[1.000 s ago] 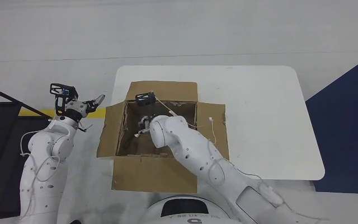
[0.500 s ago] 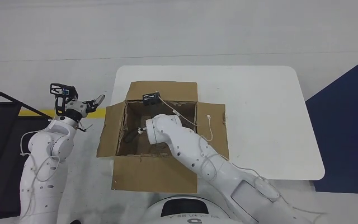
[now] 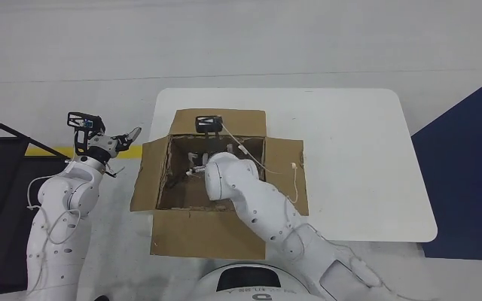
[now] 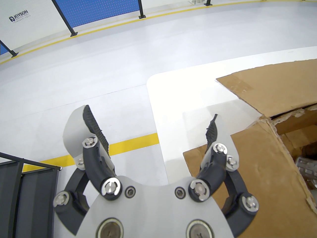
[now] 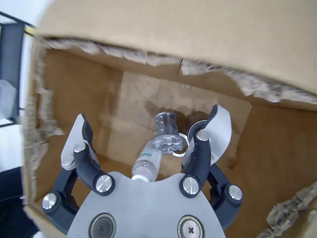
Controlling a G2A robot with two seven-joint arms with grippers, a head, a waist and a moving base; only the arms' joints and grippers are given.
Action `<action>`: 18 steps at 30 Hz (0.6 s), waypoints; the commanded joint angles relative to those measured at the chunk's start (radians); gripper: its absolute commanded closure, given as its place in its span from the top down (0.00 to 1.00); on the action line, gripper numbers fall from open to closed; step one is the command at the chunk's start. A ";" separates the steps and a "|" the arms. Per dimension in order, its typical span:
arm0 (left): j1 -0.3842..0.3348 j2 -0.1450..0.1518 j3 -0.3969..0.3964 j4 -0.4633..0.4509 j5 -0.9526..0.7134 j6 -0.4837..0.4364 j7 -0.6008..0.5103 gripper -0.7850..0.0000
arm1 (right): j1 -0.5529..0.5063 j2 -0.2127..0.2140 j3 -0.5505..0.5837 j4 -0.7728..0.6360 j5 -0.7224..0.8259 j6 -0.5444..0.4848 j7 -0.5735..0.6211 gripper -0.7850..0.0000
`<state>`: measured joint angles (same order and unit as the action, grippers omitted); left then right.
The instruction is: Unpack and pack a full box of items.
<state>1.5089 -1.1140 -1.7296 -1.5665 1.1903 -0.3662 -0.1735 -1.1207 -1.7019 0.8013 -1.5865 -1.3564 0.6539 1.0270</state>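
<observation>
From above you see the cardboard box open on the white table, your right arm down inside it. The right wrist view adds the right gripper, spread wide, with a clear tube lying between its fingers in the box. Your left gripper hangs spread beside the table.

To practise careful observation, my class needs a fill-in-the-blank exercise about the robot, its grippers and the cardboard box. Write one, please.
1. The right gripper is ____ the cardboard box.
2. The left gripper holds ____.
3. The jaws of both stand ____.
4. The cardboard box rests on a ____ table.
Missing words: inside; nothing; open; white.
</observation>
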 commanded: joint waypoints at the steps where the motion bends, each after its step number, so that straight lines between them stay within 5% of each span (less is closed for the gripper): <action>1: 0.000 0.000 0.000 0.000 0.000 0.000 0.000 1.00 | -0.080 0.013 0.046 -0.138 0.011 -0.020 -0.070 1.00; 9: 0.000 0.000 0.000 0.000 0.000 0.000 0.000 1.00 | -0.385 0.058 0.292 -0.482 0.223 -0.180 -0.315 1.00; 18: 0.000 0.000 0.000 0.000 0.000 0.000 0.000 1.00 | -0.606 0.082 0.615 -0.538 0.595 -0.346 -0.517 1.00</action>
<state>1.5089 -1.1140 -1.7296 -1.5665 1.1903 -0.3662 -0.1735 -1.7080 -1.6229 1.3740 -2.1239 -0.8021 0.3260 0.5204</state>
